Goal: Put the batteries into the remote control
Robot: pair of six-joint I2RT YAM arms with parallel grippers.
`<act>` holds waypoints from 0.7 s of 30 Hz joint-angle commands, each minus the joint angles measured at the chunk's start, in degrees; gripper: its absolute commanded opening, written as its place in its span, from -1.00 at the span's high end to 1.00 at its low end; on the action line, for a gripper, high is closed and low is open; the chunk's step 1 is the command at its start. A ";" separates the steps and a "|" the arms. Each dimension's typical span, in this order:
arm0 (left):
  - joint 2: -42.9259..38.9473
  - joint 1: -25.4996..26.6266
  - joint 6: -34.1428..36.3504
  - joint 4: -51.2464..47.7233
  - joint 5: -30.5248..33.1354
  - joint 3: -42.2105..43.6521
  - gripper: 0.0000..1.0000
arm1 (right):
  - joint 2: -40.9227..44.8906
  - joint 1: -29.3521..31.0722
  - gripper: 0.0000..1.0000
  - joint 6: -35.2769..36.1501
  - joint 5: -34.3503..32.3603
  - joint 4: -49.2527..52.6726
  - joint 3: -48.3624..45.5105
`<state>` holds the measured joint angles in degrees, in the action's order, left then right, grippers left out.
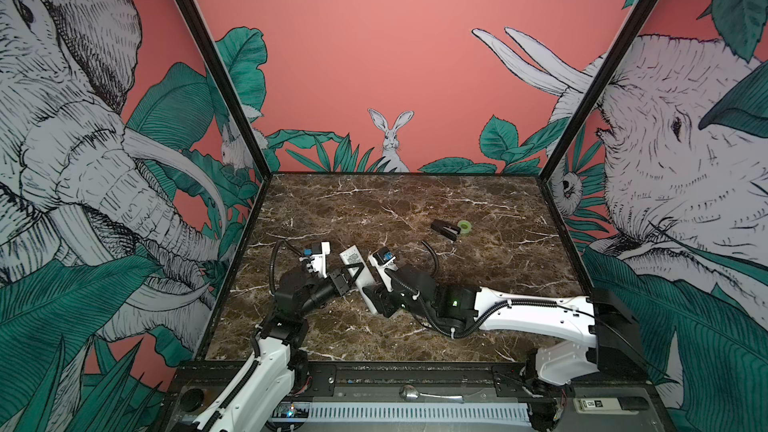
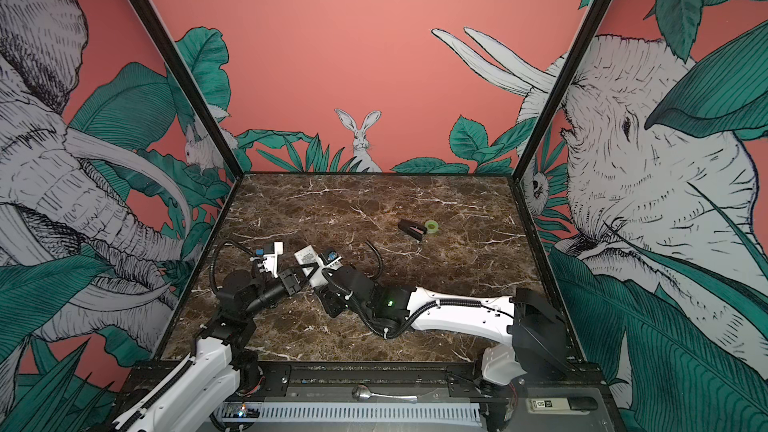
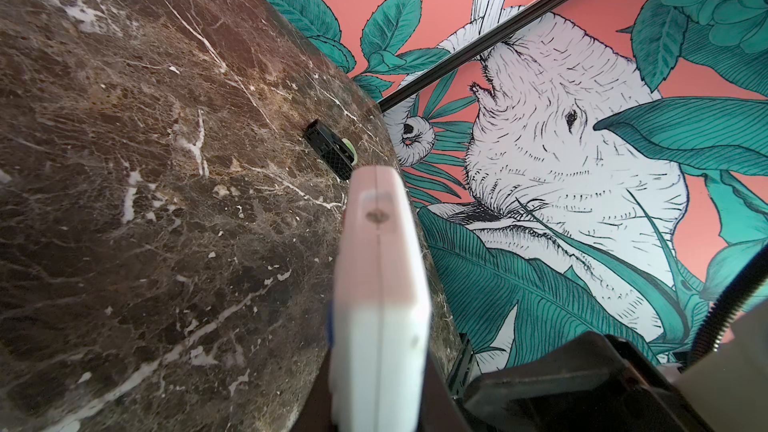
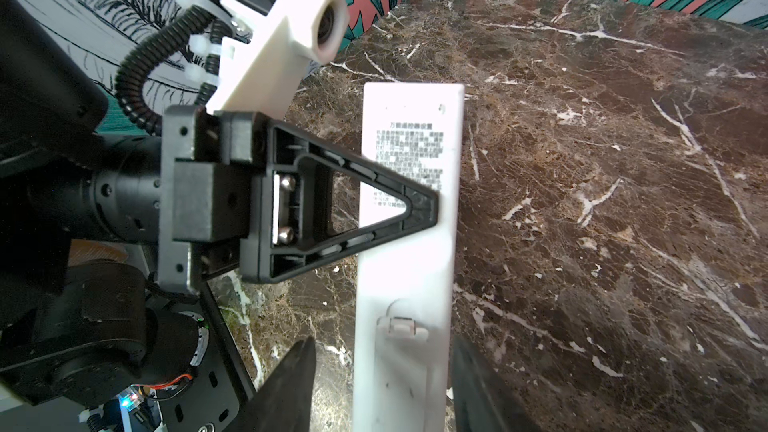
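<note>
Jungle-print walls (image 1: 390, 139) of elephants and a rabbit ring a brown marble table (image 1: 415, 201), where 2 robot arms meet over the remote control (image 4: 409, 268), left of centre toward the front. At its middle the left gripper (image 4: 424, 204) is clamped on it, 1 black triangular finger flat against the white back (printed text facing up, buttons out of sight). At the end with the small cover latch, the right gripper (image 4: 382, 342) stands released, its 2 dark fingers spread to either side of the casing. Whether the remote touches the marble I cannot tell. Farther back on the right, a black stapler-like object (image 1: 444, 229) lies just beside a green tape roll (image 1: 464, 227).
</note>
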<state>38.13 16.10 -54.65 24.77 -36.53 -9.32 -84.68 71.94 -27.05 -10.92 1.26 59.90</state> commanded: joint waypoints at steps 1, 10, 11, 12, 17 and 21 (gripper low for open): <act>-0.71 0.24 -0.71 2.45 -0.46 -0.53 1.00 | 1.13 -1.05 -0.08 -1.20 0.60 1.26 0.05; -1.25 0.25 -0.76 2.16 -0.19 -0.09 1.00 | -1.49 -2.44 -0.05 -3.10 3.24 1.30 -0.09; -1.26 0.29 -0.73 2.20 -0.17 -0.08 1.00 | -1.83 -2.55 -0.04 -3.25 3.38 1.29 -0.13; -1.30 0.25 -0.72 2.20 -0.23 -0.08 1.00 | -1.92 -2.68 -0.04 -3.45 3.49 1.29 -0.13; -1.35 0.21 -0.70 2.23 -0.10 0.05 1.00 | -1.91 -3.28 0.00 -4.15 3.62 1.15 -0.84; -1.34 0.25 -0.80 2.34 -0.09 0.18 1.00 | -2.00 -3.55 0.01 -4.71 3.66 0.86 -1.45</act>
<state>37.63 16.10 -54.68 24.77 -36.53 -9.32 -86.41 68.75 -30.48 -7.46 2.76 59.09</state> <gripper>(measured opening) 0.202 0.496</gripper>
